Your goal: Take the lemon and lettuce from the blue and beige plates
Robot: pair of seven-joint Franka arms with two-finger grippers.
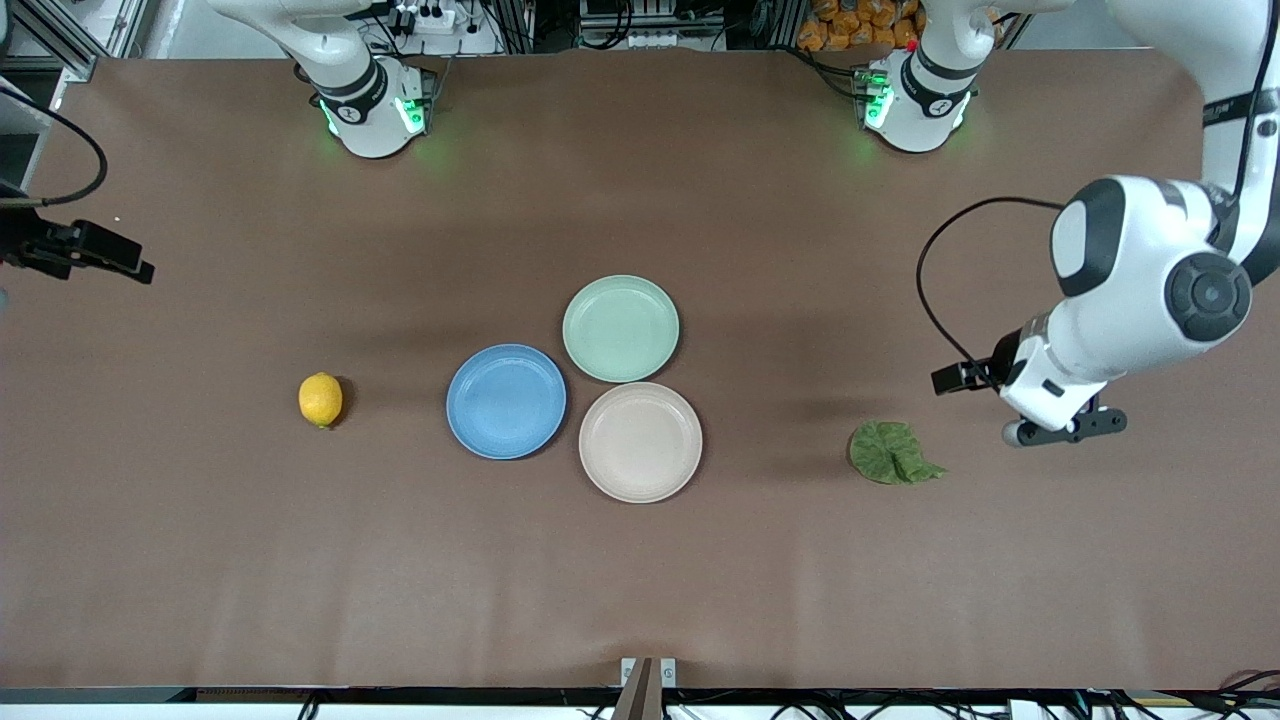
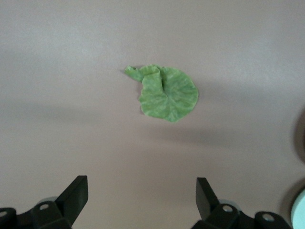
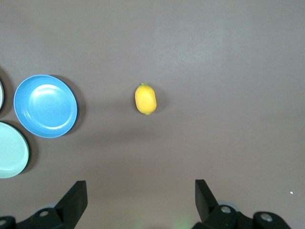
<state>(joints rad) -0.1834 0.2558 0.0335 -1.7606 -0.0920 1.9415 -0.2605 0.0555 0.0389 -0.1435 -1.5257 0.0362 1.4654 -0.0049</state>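
The lemon (image 1: 320, 400) lies on the bare table toward the right arm's end, apart from the plates; it also shows in the right wrist view (image 3: 146, 99). The lettuce (image 1: 890, 452) lies flat on the table toward the left arm's end and shows in the left wrist view (image 2: 167, 93). The blue plate (image 1: 506, 401) and the beige plate (image 1: 640, 441) are empty. My left gripper (image 1: 1065, 430) is open and empty, above the table beside the lettuce (image 2: 142, 188). My right gripper (image 3: 140, 191) is open and empty, high above the table near the lemon.
An empty mint-green plate (image 1: 620, 328) lies beside the blue and beige plates, farther from the front camera. A black cable (image 1: 935, 300) loops from the left arm's wrist.
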